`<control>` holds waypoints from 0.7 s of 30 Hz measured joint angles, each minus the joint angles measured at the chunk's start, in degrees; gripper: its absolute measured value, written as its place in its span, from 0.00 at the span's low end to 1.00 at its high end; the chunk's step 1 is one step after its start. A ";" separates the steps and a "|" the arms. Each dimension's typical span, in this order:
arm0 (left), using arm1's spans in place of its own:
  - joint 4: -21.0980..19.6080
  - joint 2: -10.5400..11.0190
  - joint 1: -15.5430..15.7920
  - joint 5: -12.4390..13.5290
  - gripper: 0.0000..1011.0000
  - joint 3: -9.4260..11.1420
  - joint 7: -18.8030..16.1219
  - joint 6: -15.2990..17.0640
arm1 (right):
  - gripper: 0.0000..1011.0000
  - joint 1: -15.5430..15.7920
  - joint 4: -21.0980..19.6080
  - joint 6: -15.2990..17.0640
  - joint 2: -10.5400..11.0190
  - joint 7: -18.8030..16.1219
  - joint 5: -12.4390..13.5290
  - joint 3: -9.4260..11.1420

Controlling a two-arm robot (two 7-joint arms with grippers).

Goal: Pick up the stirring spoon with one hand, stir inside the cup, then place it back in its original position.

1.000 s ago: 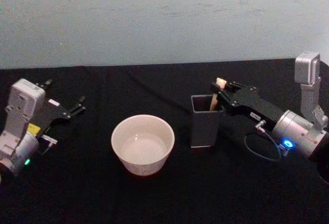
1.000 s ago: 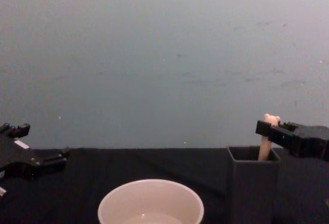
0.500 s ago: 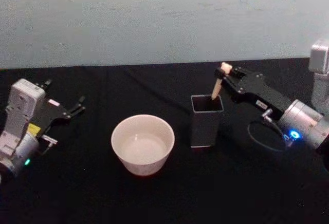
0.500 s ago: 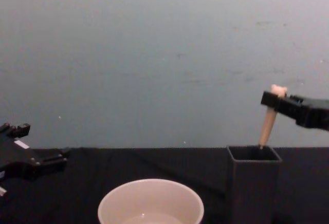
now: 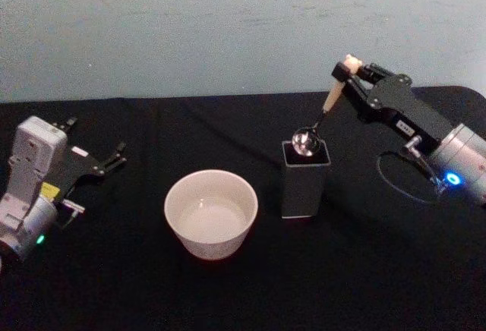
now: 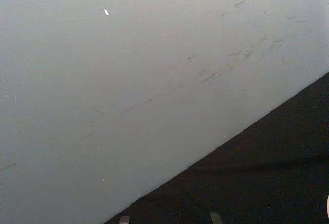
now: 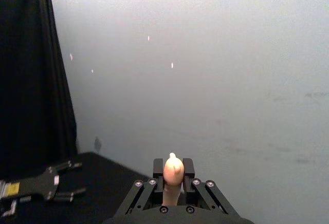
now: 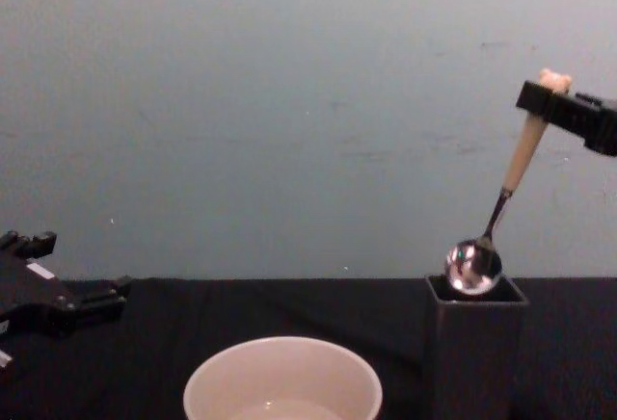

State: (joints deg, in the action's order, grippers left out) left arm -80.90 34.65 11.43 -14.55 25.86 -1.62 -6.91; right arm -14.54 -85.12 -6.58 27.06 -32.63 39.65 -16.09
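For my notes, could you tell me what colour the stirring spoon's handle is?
The handle of the stirring spoon is peach-beige, clearest in the chest view.

We find the cup [image 5: 211, 213] at the lower centre of the head view, on the table [image 5: 250, 293]. The square holder [image 5: 305, 183] stands near it on the right, not touching. Above the holder we see the stirring spoon [image 5: 328, 103] tilted, its bowl at the holder's opening and its top clamped in the right gripper [image 5: 351, 71] at upper right. The left gripper [image 5: 97, 138] sits at the left edge, well apart from the cup.
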 joint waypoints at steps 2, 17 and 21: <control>0.00 0.00 0.00 0.00 0.99 0.00 0.00 0.00 | 0.21 -0.25 -0.06 -0.82 -0.52 0.44 0.37 0.43; 0.00 0.00 0.00 0.00 0.99 0.00 0.00 0.00 | 0.21 -3.22 2.16 -1.67 -4.22 0.51 1.50 -1.16; 0.00 0.00 0.00 0.00 0.99 0.00 0.00 0.00 | 0.21 -4.23 3.10 -1.32 -5.04 -0.47 1.29 -2.93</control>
State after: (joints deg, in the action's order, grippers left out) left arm -80.90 34.65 11.43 -14.55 25.86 -1.62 -6.91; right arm -18.77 -82.01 -7.90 22.02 -33.09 40.94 -19.02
